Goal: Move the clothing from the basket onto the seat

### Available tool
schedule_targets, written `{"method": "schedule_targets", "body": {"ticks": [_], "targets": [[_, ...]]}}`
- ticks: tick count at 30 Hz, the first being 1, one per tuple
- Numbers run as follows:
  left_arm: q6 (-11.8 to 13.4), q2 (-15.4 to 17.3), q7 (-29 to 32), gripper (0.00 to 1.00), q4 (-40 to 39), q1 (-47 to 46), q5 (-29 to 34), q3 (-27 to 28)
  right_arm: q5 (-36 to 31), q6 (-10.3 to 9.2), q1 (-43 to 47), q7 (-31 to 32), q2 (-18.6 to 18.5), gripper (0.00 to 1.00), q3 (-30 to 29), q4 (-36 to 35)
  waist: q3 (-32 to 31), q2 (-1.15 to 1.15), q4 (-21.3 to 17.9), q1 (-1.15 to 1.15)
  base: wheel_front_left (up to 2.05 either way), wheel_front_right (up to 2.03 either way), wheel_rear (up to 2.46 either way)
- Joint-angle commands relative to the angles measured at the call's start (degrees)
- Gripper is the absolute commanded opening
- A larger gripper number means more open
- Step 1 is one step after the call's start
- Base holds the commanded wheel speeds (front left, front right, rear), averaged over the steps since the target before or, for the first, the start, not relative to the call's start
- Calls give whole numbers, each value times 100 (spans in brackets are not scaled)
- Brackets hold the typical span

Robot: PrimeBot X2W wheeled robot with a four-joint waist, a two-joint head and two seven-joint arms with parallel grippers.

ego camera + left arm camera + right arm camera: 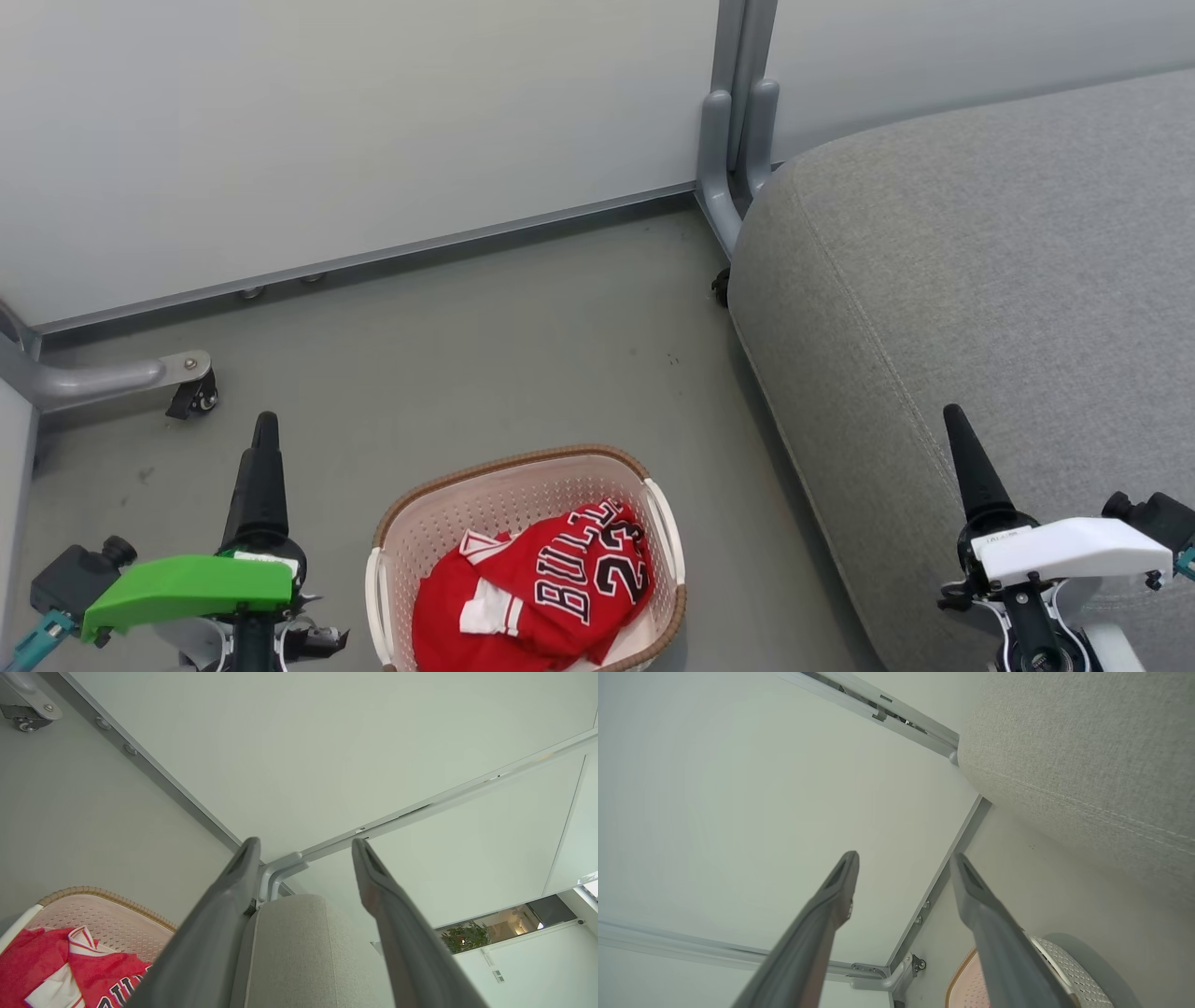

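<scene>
Basket: The cream perforated basket (512, 460), trimmed with a brown woven-look rim, stands on the grey floor (467, 336) at the near edge of the scene. It sits between the robot's two arms, with white handles on its left and right sides.

Clothing: The red clothing (551, 588) with white trim lies heaped inside the basket, toward its near and right side. A jersey lettered "BULLS 23" in black with white outline lies uppermost, the lettering running at a slant.

Seat: The large grey woven seat (980, 261) takes up the right of the scene, with a rounded edge and a stitched seam along its left flank. A strip of floor separates it from the basket.

Left gripper: The left gripper (306, 845) hovers over the floor to the left of the basket, under a green wrist cover (187, 588). Its two dark fingers are spread wide with nothing between them, pointing toward the far wall.

Right gripper: The right gripper (903, 858) hangs above the near part of the seat, under a white wrist cover (1074, 546). Its fingers are likewise set wide apart and hold nothing.

Backdrop: A pale wall panel (327, 121) with a metal rail at its foot closes off the far side. A grey metal post (738, 121) stands at the seat's far left corner, and a small caster (194, 397) sits at far left.
</scene>
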Motion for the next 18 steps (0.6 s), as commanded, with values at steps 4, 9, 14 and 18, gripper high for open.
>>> {"method": "schedule_targets", "body": {"ticks": [4, 9, 14, 18], "targets": [[68, 41, -128, 100, -182, -99, 674, -97, -535, 1, -159, -135, -50, 100, 73, -157, 3, 0, 5, 0, 0, 0, 0], [149, 45, -230, 100, -224, -80, 1262, -210, -960, 1, -163, -236, -54, 100, 131, -213, 4, 0, 12, 0, 0, 0, 0], [214, 48, -322, 100, -253, -73, 1792, -312, -1336, 2, -156, -329, -58, 100, 182, -278, 5, 0, 23, 0, 0, 0, 0], [258, 50, -400, 100, -274, -62, 2171, -386, -1661, 2, -144, -407, -61, 100, 226, -305, 9, 0, 34, 0, 0, 0, 0]]}}
